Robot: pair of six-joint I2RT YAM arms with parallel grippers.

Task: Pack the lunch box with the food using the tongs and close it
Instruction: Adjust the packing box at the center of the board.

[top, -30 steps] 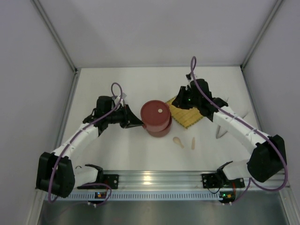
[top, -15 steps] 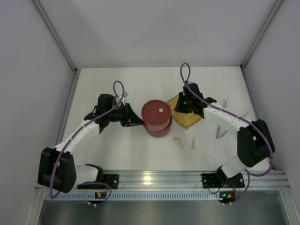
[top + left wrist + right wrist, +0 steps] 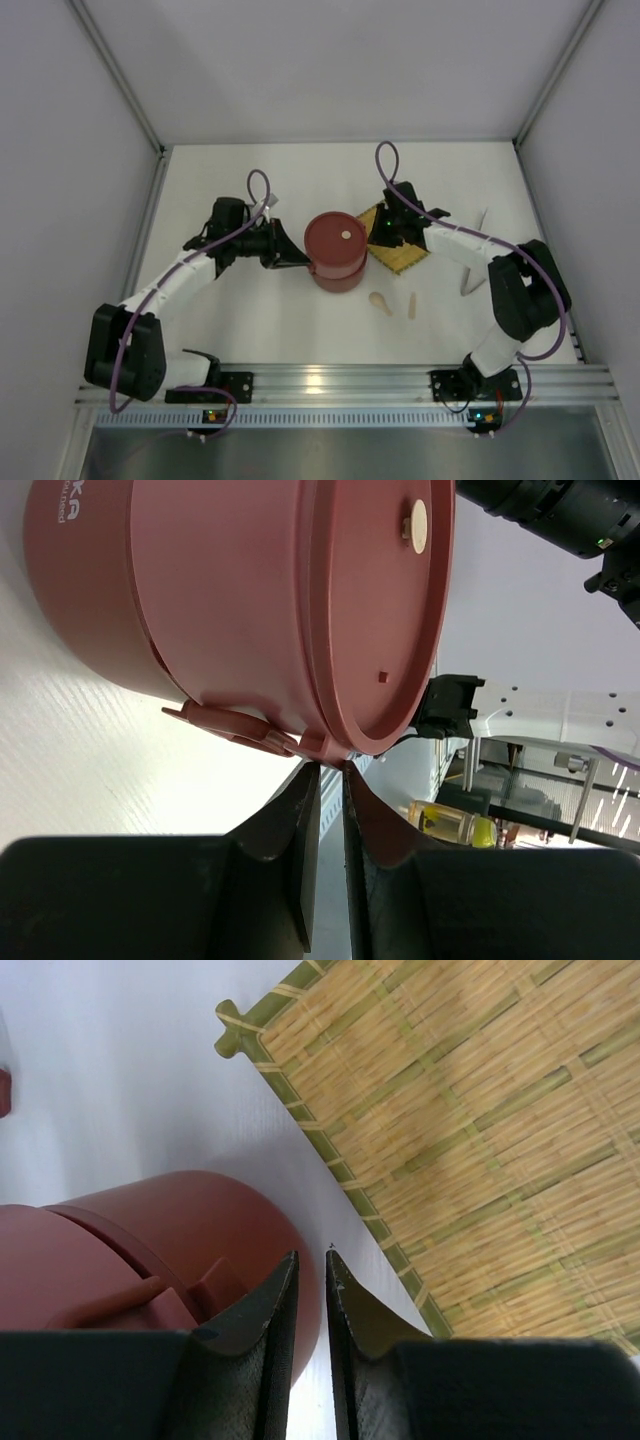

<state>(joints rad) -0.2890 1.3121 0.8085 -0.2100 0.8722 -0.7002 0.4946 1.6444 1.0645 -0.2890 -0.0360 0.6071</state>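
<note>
– Weight worries me. How does the lunch box (image 3: 335, 250) handle?
– Rigid and fairly heavy for its size, I judge: a hard maroon shell, stacked tiers, the lid (image 3: 385, 600) on. The walls are smooth and rounded, so a pinch on them would likely slip. It stands mid-table, just beside the left edge of the yellow mat (image 3: 405, 252).
– Where to take hold, then?
– The small side clasps (image 3: 245, 728). They stick out at the seam and give flat faces to press or pull.
– And the grippers?
– The left gripper (image 3: 328, 770) sits at the left clasp, its tips just under it and its jaws drawn nearly together with nothing between them. The right gripper (image 3: 311, 1256) is on the opposite side, between box and mat, pinched equally narrow and empty.
– Is that clasp latched?
– Hard to tell; the wrist view is close and skewed.
– Food, tongs?
– No food is visible. The tongs (image 3: 468, 282) lie well apart, right of the mat.
</note>
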